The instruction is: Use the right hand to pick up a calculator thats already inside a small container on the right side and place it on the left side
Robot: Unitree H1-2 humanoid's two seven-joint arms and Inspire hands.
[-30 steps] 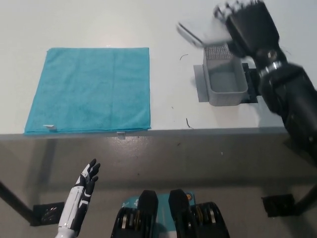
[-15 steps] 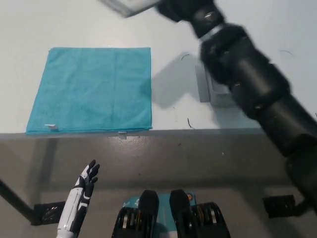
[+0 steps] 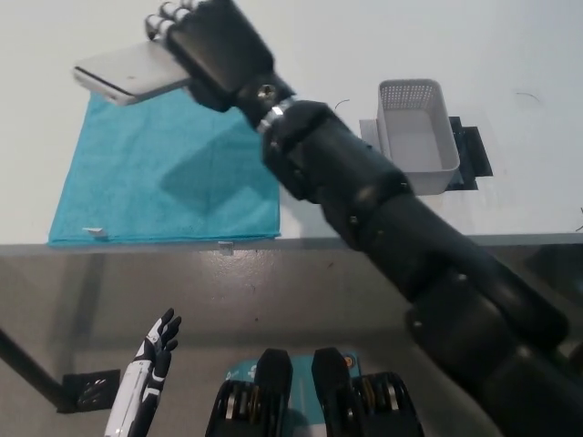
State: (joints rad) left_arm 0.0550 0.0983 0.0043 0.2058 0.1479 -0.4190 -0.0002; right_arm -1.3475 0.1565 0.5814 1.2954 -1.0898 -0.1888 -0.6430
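I am carrying the calculator (image 3: 127, 75) in the black right hand (image 3: 214, 41), whose fingers are wrapped over its near end so that the grey slab is sticking out flat beyond them. A second ago that hand was lifting the calculator just above the small container (image 3: 417, 137); half a second ago it was passing the top middle of the table (image 3: 301, 27). Now the arm is stretching right across, and the calculator is hanging in the air over the far corner of the teal cloth (image 3: 164, 173), well apart from the container. I am seeing the arm's shadow falling on the cloth, which tells me the calculator is not touching anything yet.

The container is sitting to the right of the cloth on its dark base plate (image 3: 469, 150), and it is showing an empty plain floor, so I am judging the pick finished and the carry nearly done. What is left is lowering the hand onto the cloth and letting the fingers go.

The white left hand (image 3: 150, 350) is resting below the table edge, nearer to me than the cloth, with fingers spread and nothing in it. I am watching the grip, since only one end is held.
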